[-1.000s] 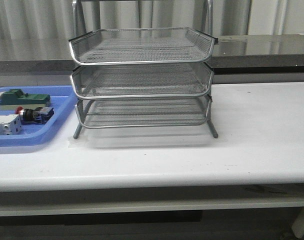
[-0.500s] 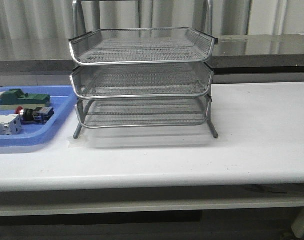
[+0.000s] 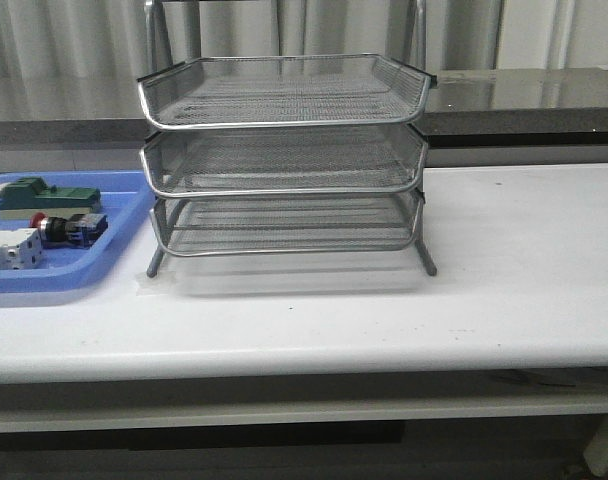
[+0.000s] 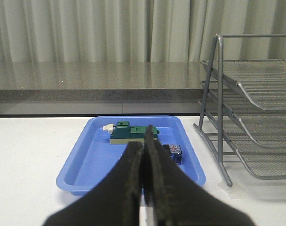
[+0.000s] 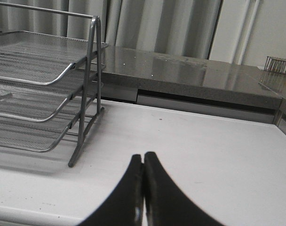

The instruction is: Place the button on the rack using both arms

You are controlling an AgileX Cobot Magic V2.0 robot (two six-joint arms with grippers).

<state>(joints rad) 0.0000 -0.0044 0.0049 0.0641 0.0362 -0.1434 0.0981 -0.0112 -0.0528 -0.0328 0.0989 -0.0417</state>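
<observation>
The button [image 3: 66, 228] lies on its side in the blue tray [image 3: 104, 262] at the left of the table, red cap toward the left. In the left wrist view only its dark body [image 4: 173, 153] shows beside the fingers. The three-tier wire rack [image 3: 284, 160] stands at the table's middle; all tiers look empty. It also shows in the left wrist view [image 4: 256, 113] and the right wrist view [image 5: 39, 94]. My left gripper [image 4: 144, 141] is shut and empty, short of the tray. My right gripper [image 5: 143, 157] is shut and empty over bare table, right of the rack. Neither arm shows in the front view.
The blue tray also holds a green-and-beige block [image 3: 44, 197] and a white switch block [image 3: 9, 248]. A grey counter [image 3: 524, 95] runs behind the table. The white table [image 3: 524, 260] extends right of the rack.
</observation>
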